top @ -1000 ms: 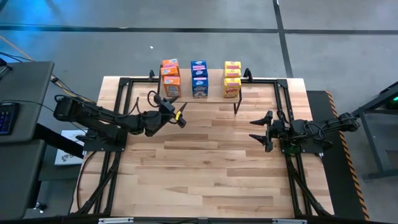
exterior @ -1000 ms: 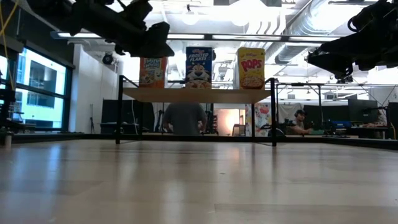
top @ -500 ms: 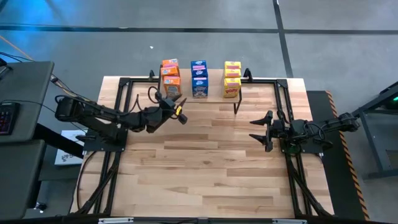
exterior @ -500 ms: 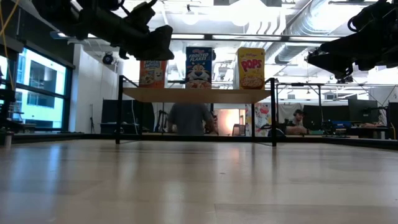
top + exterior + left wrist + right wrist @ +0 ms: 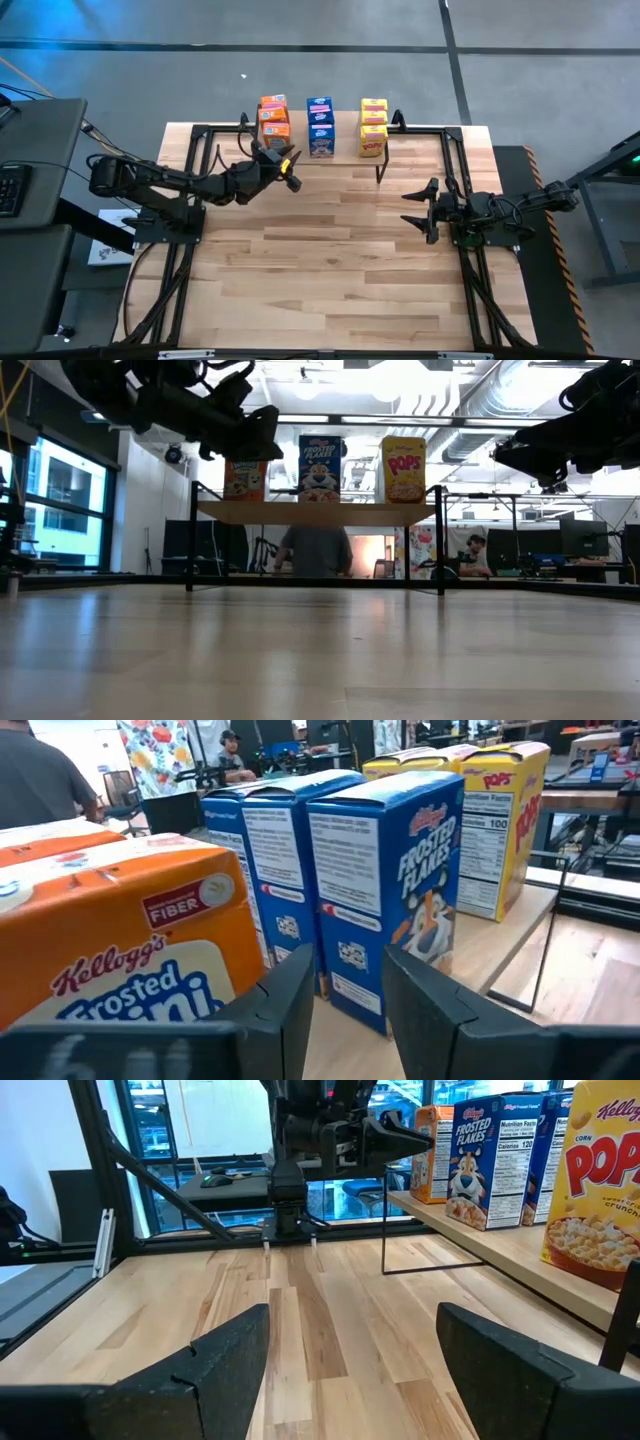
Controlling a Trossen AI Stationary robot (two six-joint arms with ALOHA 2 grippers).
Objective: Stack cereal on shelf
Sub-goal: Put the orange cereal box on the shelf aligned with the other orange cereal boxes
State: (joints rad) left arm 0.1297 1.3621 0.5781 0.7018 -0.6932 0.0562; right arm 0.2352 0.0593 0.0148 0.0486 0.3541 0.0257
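The cereal stands upright on the shelf (image 5: 345,142) at the table's far edge, in three rows: orange boxes (image 5: 273,112), blue boxes (image 5: 320,125) and yellow boxes (image 5: 373,125). My left gripper (image 5: 291,166) hovers level at the shelf's near edge, between the orange and blue rows. It is partly closed with nothing between its fingers. In the left wrist view (image 5: 348,970) an orange box (image 5: 120,950) stands close beside it and a blue box (image 5: 385,890) just ahead. My right gripper (image 5: 418,208) waits open at the table's right side.
Black frame rails (image 5: 195,160) run along both sides of the table. The wide wooden tabletop (image 5: 330,270) lies bare on the near side. A person (image 5: 317,550) stands in the room behind the shelf.
My left gripper has swung toward the table's far edge, up to the shelf beside the orange boxes, and its fingers have partly closed. The boxes have stayed where they were.
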